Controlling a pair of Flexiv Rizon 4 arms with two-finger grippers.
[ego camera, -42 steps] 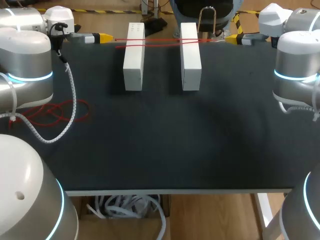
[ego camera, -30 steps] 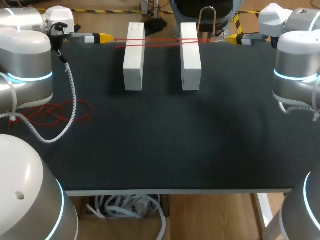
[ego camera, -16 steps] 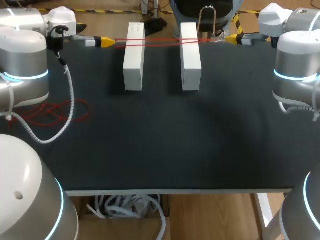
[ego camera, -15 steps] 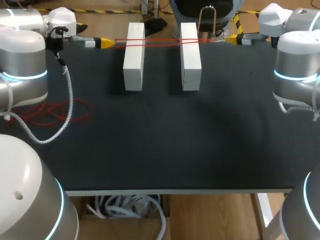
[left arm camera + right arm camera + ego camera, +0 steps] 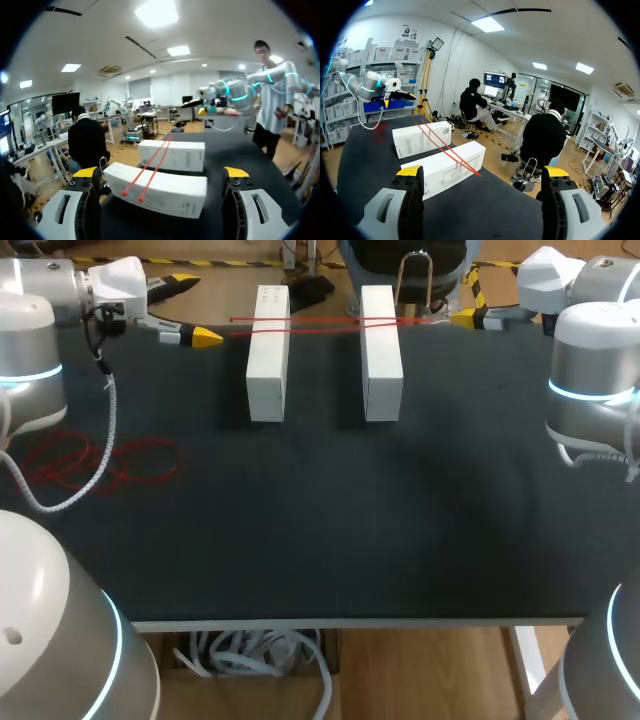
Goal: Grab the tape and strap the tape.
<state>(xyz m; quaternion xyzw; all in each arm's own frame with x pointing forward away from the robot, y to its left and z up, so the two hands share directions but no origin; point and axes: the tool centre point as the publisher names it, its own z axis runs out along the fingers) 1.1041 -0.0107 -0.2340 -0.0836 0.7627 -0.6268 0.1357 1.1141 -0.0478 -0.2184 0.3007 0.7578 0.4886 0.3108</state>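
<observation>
Two white blocks [image 5: 268, 350] [image 5: 381, 350] lie side by side at the table's far side. A thin red tape [image 5: 320, 322] runs doubled across their far ends. My left gripper [image 5: 192, 308] stands open just left of the tape's left end, not touching it. My right gripper [image 5: 468, 316] is open at the tape's right end. In the left wrist view the blocks [image 5: 160, 189] [image 5: 172, 154] and the red tape [image 5: 150, 169] lie ahead of the open gripper [image 5: 161, 172]. The right wrist view shows the tape [image 5: 447, 150] over both blocks [image 5: 445, 172] ahead of its open gripper [image 5: 482, 171].
A loose tangle of red cord [image 5: 100, 462] lies on the black table [image 5: 330, 530] at the left, beside my left arm's white cable [image 5: 95, 440]. The table's front edge [image 5: 350, 621] runs across near the robot's base.
My left arm has swung left and back, uncovering the red tangle. Its gripper has turned and drifted slightly away from the tape's left end. The right arm has kept still.
</observation>
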